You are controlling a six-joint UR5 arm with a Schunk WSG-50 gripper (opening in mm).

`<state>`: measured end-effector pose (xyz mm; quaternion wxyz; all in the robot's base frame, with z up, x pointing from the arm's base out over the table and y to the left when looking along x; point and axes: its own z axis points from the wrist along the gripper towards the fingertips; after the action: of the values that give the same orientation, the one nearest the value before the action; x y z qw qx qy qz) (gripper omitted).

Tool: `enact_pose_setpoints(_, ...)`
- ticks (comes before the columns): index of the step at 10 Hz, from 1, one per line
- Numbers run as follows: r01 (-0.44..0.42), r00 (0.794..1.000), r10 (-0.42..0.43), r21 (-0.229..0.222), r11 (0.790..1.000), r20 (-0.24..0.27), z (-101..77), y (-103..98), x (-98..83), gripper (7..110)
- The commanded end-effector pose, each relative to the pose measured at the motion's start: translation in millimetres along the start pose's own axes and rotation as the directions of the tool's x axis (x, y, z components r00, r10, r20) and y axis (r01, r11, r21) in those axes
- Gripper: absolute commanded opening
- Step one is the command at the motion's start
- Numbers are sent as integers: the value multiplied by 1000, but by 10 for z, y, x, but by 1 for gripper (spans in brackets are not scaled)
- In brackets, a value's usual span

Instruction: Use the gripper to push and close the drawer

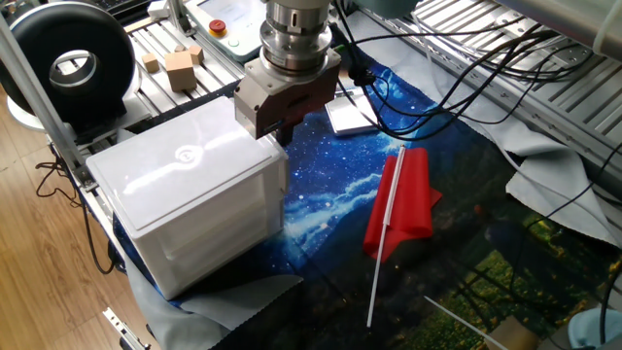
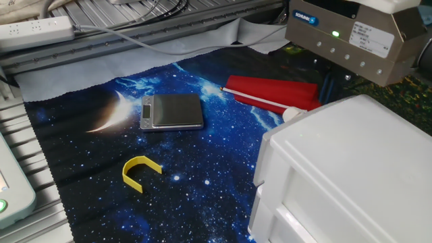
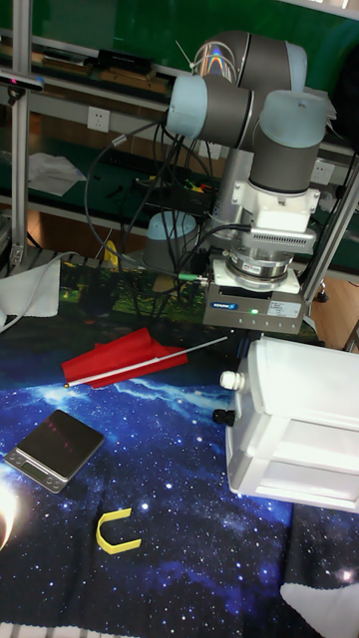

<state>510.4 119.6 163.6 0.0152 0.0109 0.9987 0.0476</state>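
tall fixed view is showing gripper (image 3: 231,398) pressing drawer (image 3: 267,366) nearly flush into cabinet (image 3: 299,429), jaw opening unclear, holding nothing; push straight, gently.

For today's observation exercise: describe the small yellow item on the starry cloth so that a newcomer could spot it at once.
Start at the big white cabinet on the blue starry cloth. In front of its drawer side lies a flat silver scale; nearer the camera than that, apart from it, is the yellow clip. It is the only yellow thing there, a thin open C-shaped band.
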Motion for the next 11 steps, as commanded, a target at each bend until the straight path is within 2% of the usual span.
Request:
enact_pose_setpoints(1, -15, 1000, 15, -32, 999, -5, -12, 66, -3, 7)
enact_pose_setpoints(11, -49, 999, 47, -75, 996, -19, 23, 139, 5, 7)
